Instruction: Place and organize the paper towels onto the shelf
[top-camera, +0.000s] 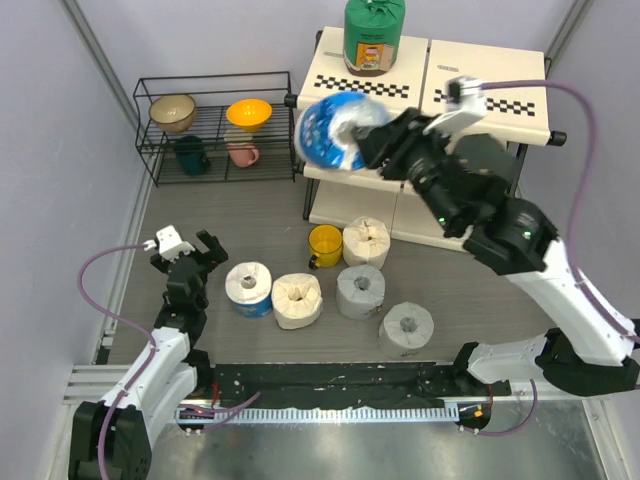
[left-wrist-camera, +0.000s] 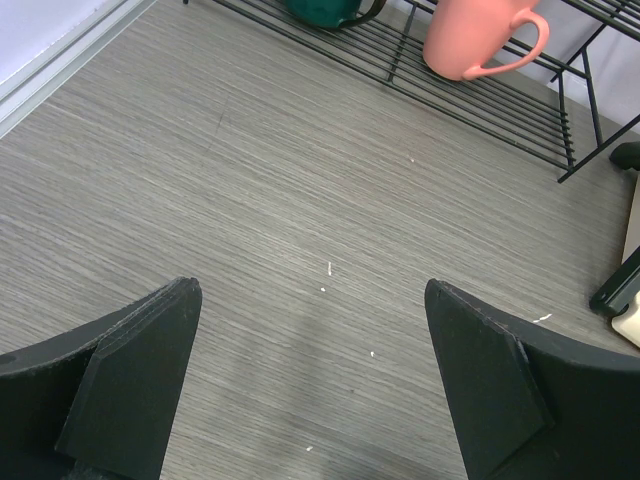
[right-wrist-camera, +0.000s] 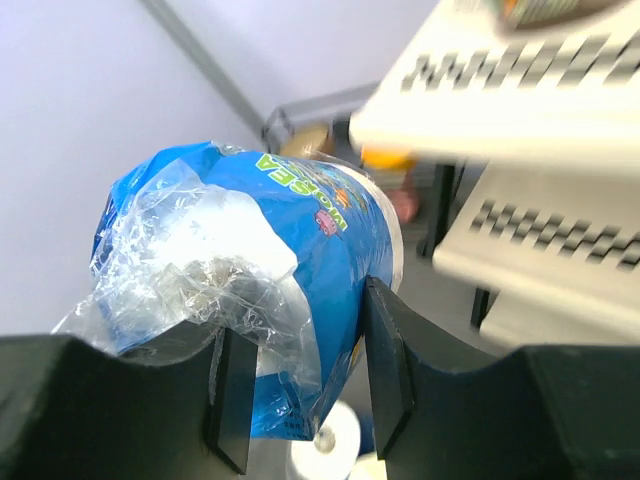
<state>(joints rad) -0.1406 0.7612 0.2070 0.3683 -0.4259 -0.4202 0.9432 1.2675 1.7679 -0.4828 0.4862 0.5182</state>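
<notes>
My right gripper (top-camera: 372, 148) is shut on a blue-and-white wrapped paper towel roll (top-camera: 335, 130) and holds it in the air at the left edge of the shelf (top-camera: 480, 95), about level with its top tier. In the right wrist view the fingers (right-wrist-camera: 385, 370) pinch the roll's wrapper (right-wrist-camera: 290, 230). A green-wrapped roll (top-camera: 374, 35) stands on the shelf's top tier. On the floor stand a second blue-and-white roll (top-camera: 249, 289), two cream rolls (top-camera: 297, 301) (top-camera: 366, 242) and two grey-white rolls (top-camera: 360, 291) (top-camera: 407, 330). My left gripper (top-camera: 190, 250) is open and empty, left of the floor rolls.
A yellow cup (top-camera: 325, 245) stands beside the far cream roll. A low black wire rack (top-camera: 215, 125) at the back left holds bowls and mugs; its pink mug (left-wrist-camera: 470, 40) shows in the left wrist view. Bare floor lies under the left gripper (left-wrist-camera: 312, 330).
</notes>
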